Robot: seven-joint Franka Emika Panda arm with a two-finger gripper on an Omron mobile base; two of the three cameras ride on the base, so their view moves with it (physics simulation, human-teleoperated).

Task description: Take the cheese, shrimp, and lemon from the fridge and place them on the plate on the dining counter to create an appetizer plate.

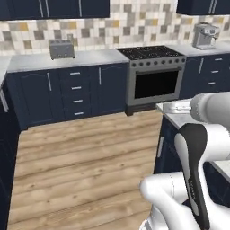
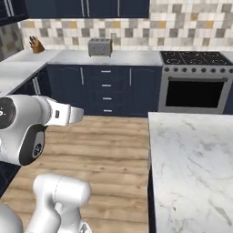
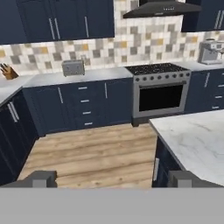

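end effector wide open, holding nothing.

Even, diffuse rendered light; no visible source. Shadows faint, only soft darkening under the wall cabinets and along the wood floor by the cabinet bases. Slight pale sheen on the marble counter and the oven front. All views soft, low-resolution, edges slightly jagged. No lens bending at the borders.
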